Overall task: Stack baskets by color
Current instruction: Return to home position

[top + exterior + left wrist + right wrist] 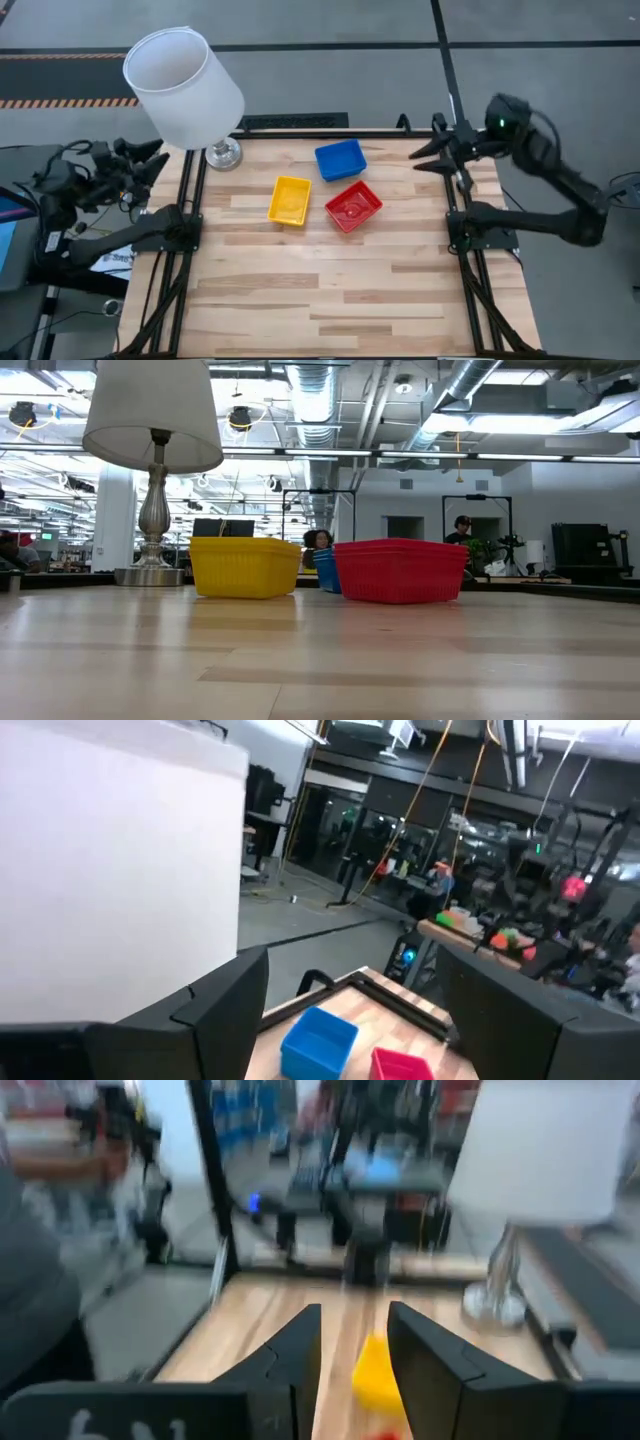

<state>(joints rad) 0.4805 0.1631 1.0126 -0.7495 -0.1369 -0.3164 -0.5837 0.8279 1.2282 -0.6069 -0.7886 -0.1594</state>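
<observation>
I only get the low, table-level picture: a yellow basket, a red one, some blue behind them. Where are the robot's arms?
Observer: Off to the sides. The left gripper is by the lamp, and the right gripper is at the table's far right corner.
Operator: Are they holding anything?
Observer: No, both are open and empty.
Operator: Where exactly is the blue one?
Observer: From above, the blue basket sits nearer the far edge, behind the gap between the yellow basket and the red basket.
</observation>
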